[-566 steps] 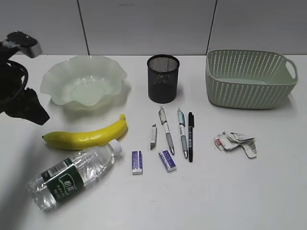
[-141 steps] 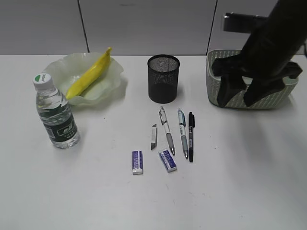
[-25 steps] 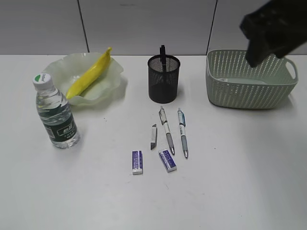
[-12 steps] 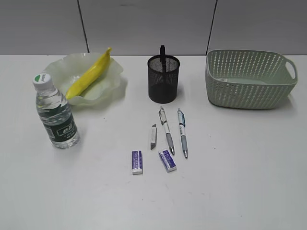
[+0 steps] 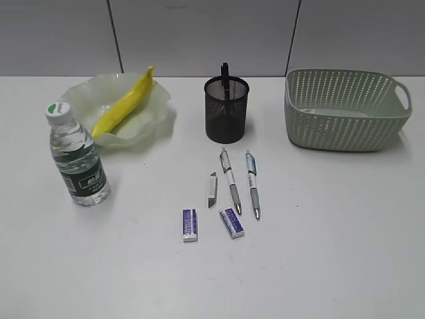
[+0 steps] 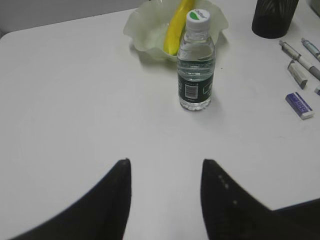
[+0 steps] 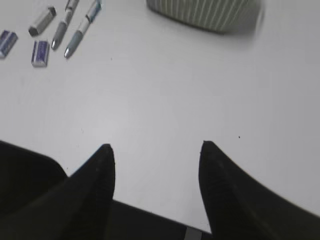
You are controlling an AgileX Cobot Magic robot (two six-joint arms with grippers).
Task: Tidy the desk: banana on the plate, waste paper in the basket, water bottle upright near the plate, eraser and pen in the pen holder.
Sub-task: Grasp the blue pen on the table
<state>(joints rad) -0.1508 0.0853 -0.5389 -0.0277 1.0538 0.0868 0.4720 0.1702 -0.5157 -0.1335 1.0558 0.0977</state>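
Banana (image 5: 125, 101) rests in the plate (image 5: 153, 117) — one black pen (image 5: 226, 79) stands in the pen holder (image 5: 226, 117) — both pincers, left (image 6: 166, 169) and right (image 7: 155, 153), gape, empty.

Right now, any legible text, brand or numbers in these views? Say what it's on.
None legible.
water bottle label: white print and a barcode, too small to read.
Bottle cap: green mark, faint print, unreadable.
erasers: purple sleeves, print blurred.
pens: no markings readable.

exterior view slanting down over whole desk (image 5: 345, 252), wrist views low and close, sharing erasers (image 5: 190, 224) and pens (image 5: 230, 180)
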